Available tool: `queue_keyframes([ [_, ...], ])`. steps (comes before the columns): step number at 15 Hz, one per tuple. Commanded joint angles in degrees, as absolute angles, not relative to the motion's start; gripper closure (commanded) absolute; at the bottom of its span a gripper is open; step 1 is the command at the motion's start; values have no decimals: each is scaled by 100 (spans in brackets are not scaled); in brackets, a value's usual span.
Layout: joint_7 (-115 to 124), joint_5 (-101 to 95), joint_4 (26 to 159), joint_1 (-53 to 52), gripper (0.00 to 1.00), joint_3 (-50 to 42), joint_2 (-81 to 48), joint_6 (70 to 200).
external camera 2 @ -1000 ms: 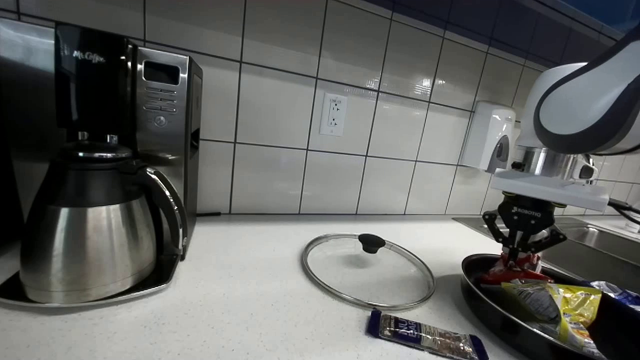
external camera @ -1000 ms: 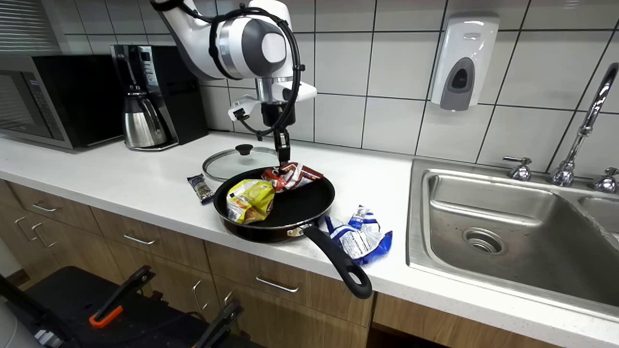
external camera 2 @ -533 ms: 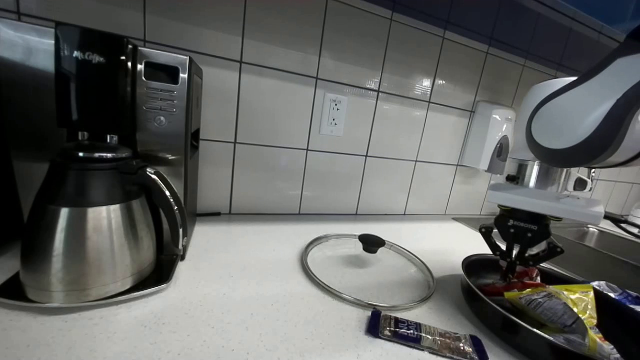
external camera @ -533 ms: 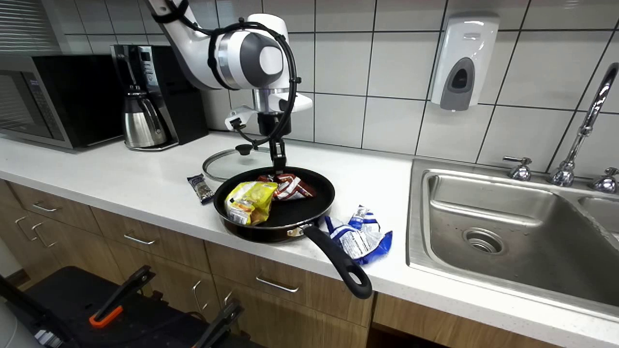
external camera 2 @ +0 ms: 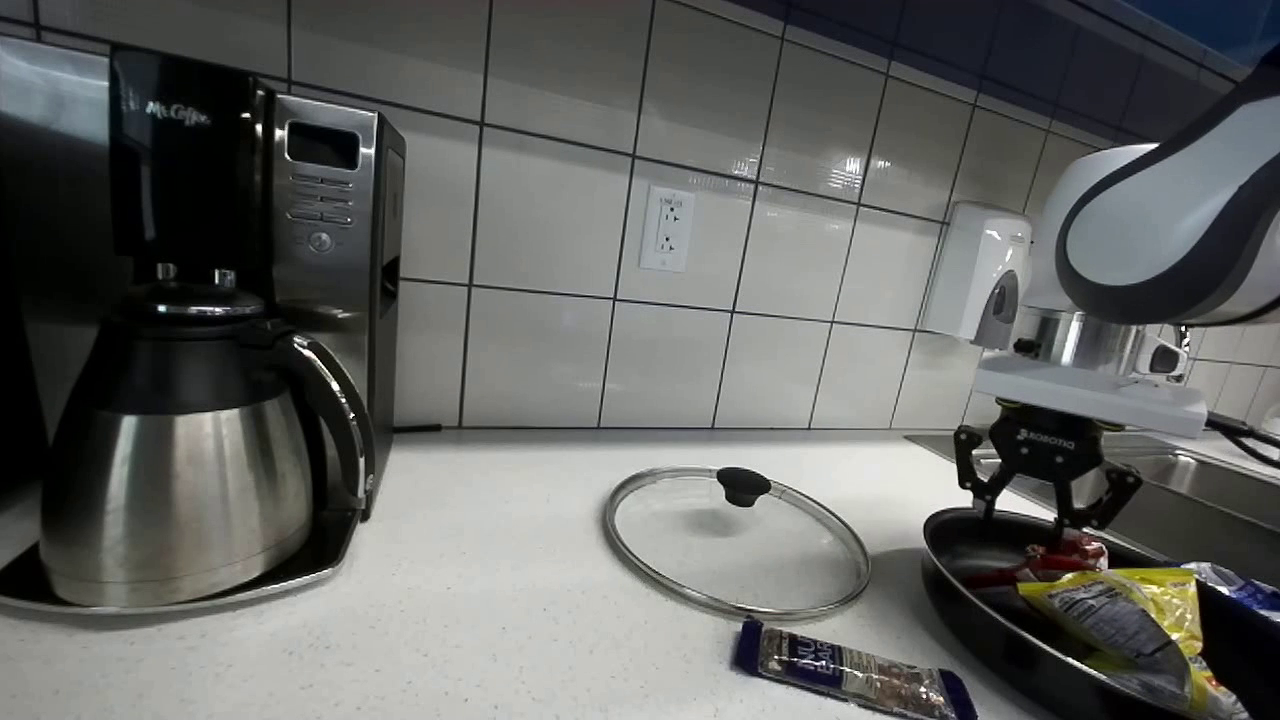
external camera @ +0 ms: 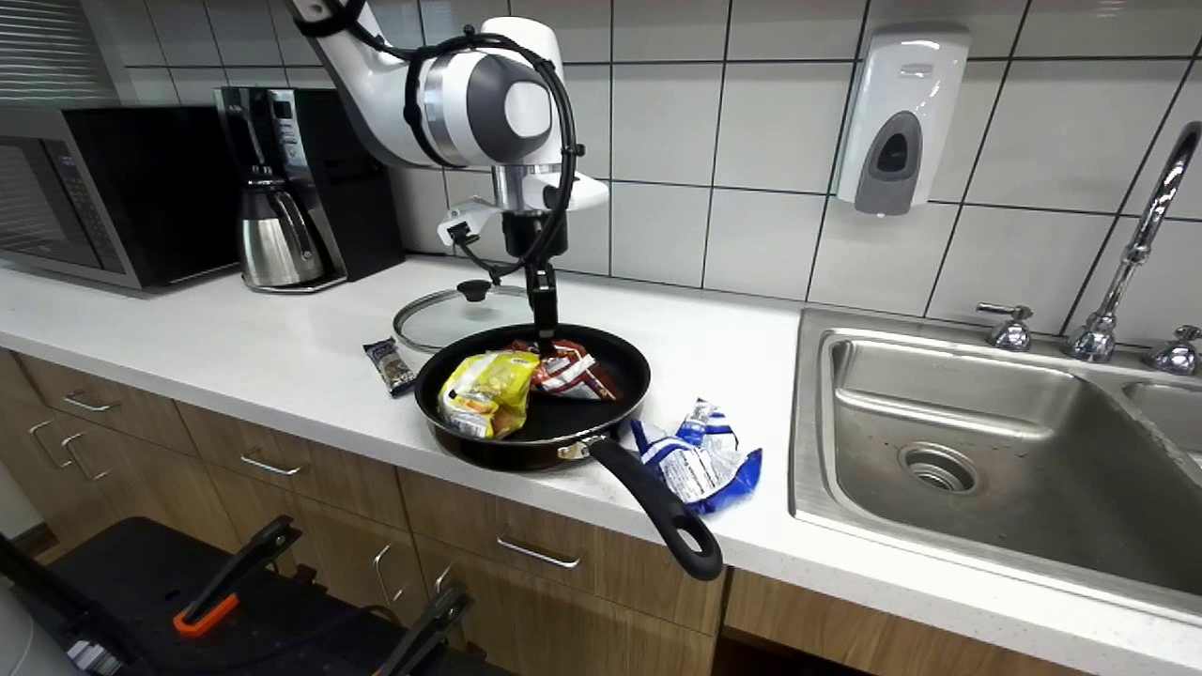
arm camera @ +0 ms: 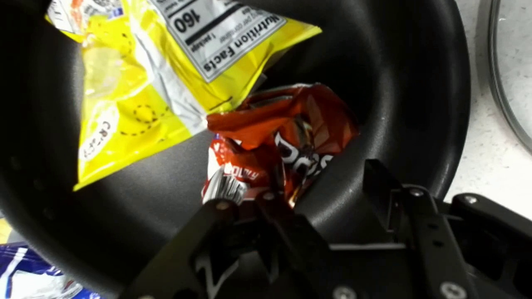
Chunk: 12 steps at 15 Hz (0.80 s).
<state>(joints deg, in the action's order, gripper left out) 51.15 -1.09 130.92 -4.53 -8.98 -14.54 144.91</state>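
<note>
My gripper stands open above the black frying pan, its fingers apart and nothing gripped between them. A crumpled red chip bag lies in the pan just below. In the wrist view one finger overlaps that bag; whether they touch I cannot tell. The opposite finger is over the pan's bare inner wall. Beside the red bag, and meeting its edge in the wrist view, rests a yellow snack bag. Both bags show in both exterior views, the red one partly hidden by the yellow.
The pan's handle juts past the counter's front edge. Close to it lies a blue-and-white bag. A glass lid and a nut bar lie on the other side. A sink and a coffee maker flank the counter.
The gripper came down with the red bag, then opened and rose slightly. The red bag now lies lower in the pan, released, and the yellow bag has shifted a little.
</note>
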Motion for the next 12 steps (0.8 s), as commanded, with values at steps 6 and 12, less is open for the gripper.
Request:
queue_keyframes([
  [6, 5351, -202, 13195, -322, 0, -899, -871, 14433],
  [12, 5260, -345, 13504, -109, 0, -978, -335, 14365],
])
